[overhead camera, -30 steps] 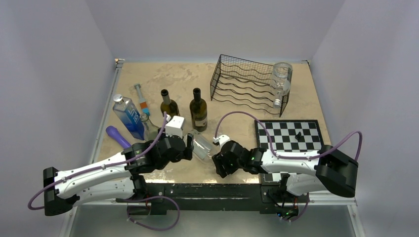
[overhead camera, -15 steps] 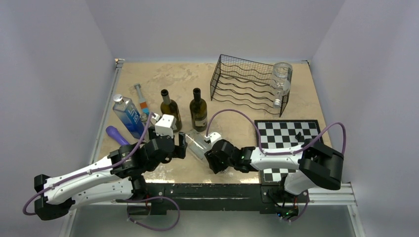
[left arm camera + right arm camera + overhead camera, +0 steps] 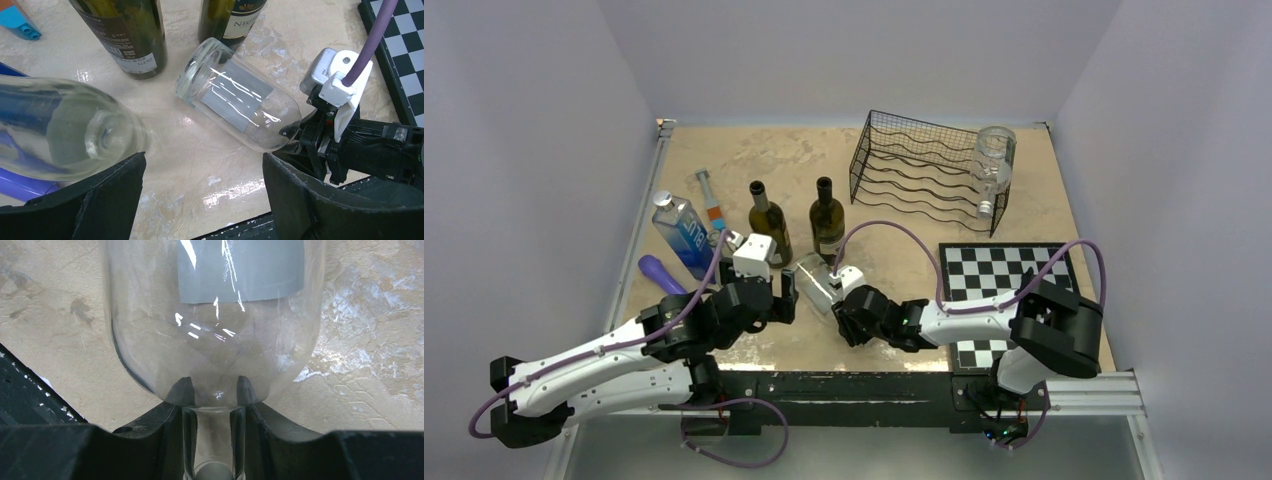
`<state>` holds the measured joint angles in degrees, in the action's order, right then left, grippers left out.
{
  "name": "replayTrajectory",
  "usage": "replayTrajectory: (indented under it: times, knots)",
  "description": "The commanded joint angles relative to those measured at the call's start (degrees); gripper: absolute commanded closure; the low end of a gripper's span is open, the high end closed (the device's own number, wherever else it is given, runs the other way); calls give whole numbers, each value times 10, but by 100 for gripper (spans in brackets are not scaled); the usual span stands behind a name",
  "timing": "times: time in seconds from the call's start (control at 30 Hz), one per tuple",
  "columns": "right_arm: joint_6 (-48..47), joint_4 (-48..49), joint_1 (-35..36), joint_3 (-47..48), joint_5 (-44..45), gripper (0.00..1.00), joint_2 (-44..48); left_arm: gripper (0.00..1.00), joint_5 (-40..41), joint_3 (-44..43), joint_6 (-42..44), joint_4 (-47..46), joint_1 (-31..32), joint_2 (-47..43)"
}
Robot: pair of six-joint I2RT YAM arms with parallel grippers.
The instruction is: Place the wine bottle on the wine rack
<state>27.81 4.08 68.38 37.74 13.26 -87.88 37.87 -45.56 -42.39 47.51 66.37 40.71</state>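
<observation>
The neck of the clear bottle point(image 3: 212, 315) was clamped by the right pincer point(image 3: 213, 390), its length laid straight ahead; the left pincer point(image 3: 200, 190) was held wide, empty.

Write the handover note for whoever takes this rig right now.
Right gripper: shut on the neck of the clear bottle, which lies on its side on the table near the front.
Left gripper: open and empty, hovering just left of that bottle.
Wine rack: back right of the table; a second clear bottle already rests at its right end.
Dark bottles stand upright just behind the gripped one.
Done: one bottle racked, next one gripped.
Left: lift it, carry it to the rack, lay it in a free row.
</observation>
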Motion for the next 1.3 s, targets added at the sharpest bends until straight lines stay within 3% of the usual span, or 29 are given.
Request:
replayTrajectory:
  times: [0.0, 0.47, 0.93, 1.27]
  knots:
    - [6, -12, 0, 6, 38, 100, -18, 10, 12, -16, 2, -1, -3, -6]
    - [-19, -68, 13, 0, 25, 100, 75, 10, 28, -20, -3, 4, -3, -18]
    - [-9, -287, 15, 13, 75, 100, 305, 10, 33, -15, 4, -19, -3, -12]
    - [-7, -420, 14, 100, 182, 100, 385, 10, 28, -27, 32, -58, -3, 9]
